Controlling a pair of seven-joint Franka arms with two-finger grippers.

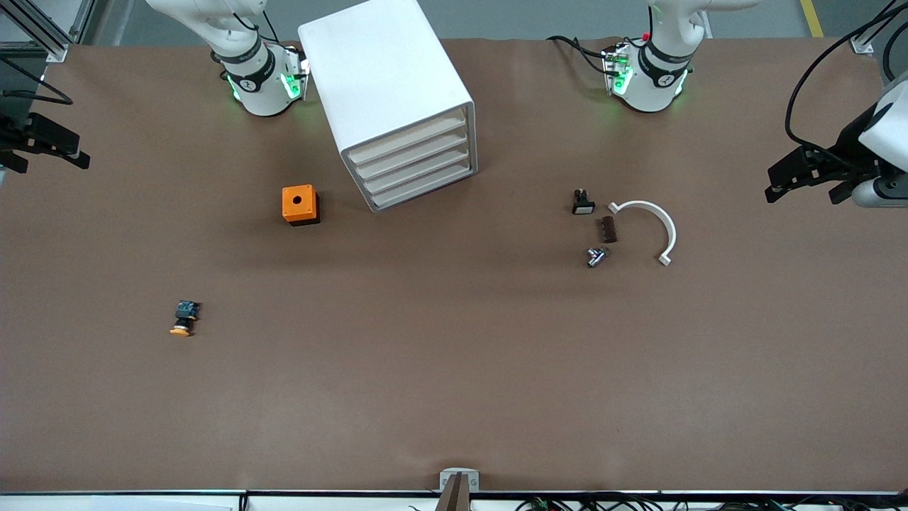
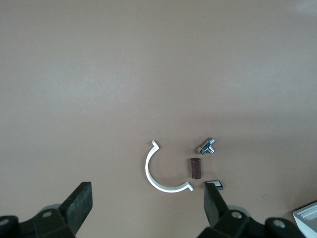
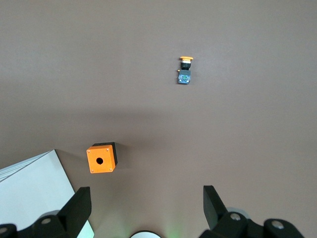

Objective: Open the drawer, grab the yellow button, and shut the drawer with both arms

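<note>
The white cabinet [image 1: 386, 78] stands between the two arm bases. Its topmost drawer [image 1: 408, 138] is shut, flush with the three below. The button [image 1: 184, 318], with its orange-yellow cap and black and blue body, lies on its side on the table toward the right arm's end, nearer the front camera than the orange cube [image 1: 300, 204]. It also shows in the right wrist view [image 3: 185, 69]. My right gripper [image 1: 53, 160] [image 3: 146, 208] is open and empty, up at the right arm's end. My left gripper [image 1: 773, 184] [image 2: 146, 208] is open and empty, up at the left arm's end.
Toward the left arm's end lie a white curved clip [image 1: 656, 223] [image 2: 158, 173], a small black part with a white face [image 1: 583, 204] [image 2: 214, 184], a brown part [image 1: 607, 229] [image 2: 196, 167] and a metal fitting [image 1: 597, 256] [image 2: 207, 147]. The orange cube [image 3: 102, 158] sits beside the cabinet [image 3: 29, 183].
</note>
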